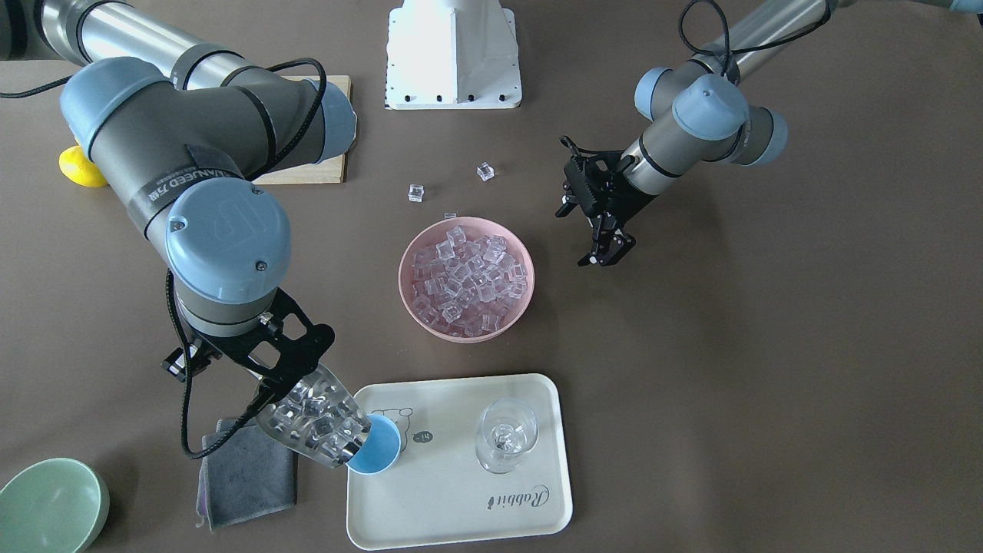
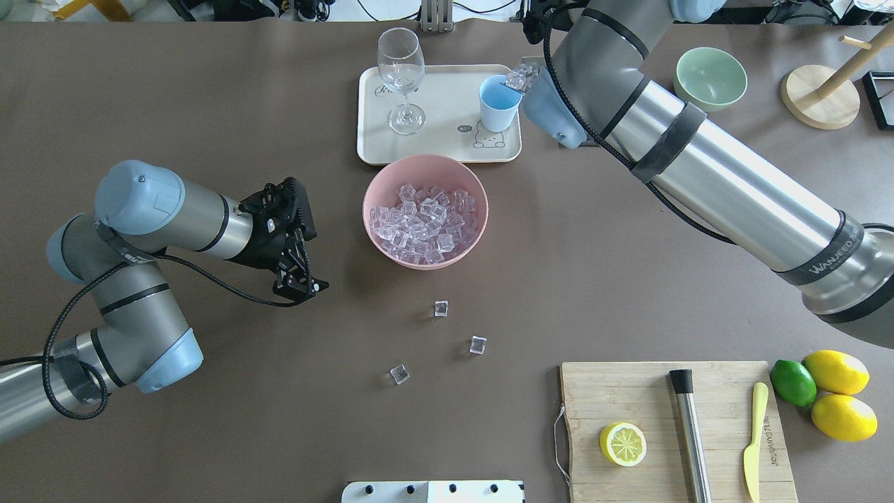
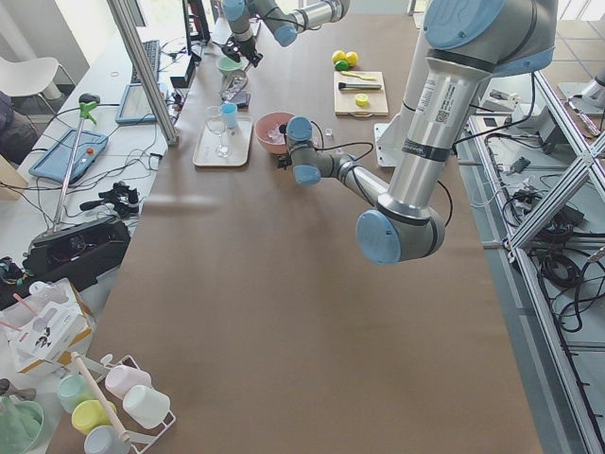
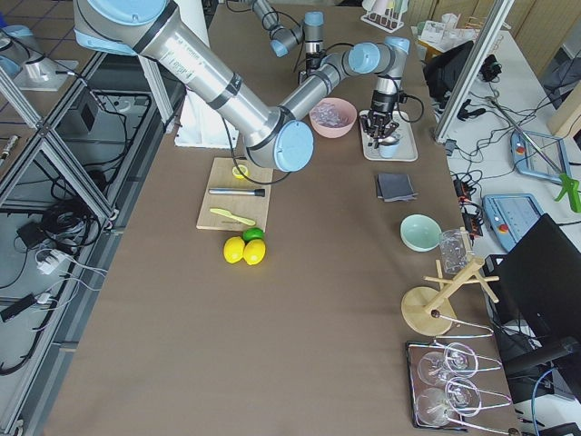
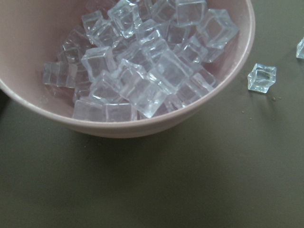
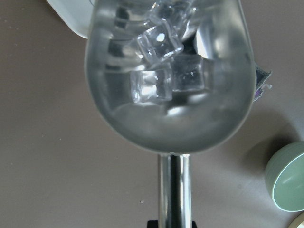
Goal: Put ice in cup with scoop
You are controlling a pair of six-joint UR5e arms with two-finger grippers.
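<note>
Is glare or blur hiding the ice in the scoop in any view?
Right wrist view: mostly sharp, with bright reflections on the scoop wall and ice cubes distinct. Front-facing view: clear, scoop at the cup rim. Overhead view: the right arm hides most of the scoop.

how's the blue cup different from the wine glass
The cup is opaque light blue with no stem; the glass is clear and stemmed. The glass stands taller than the cup. The scoop of ice tips at the cup's rim, not the glass's. Both stand upright on the tray.
</note>
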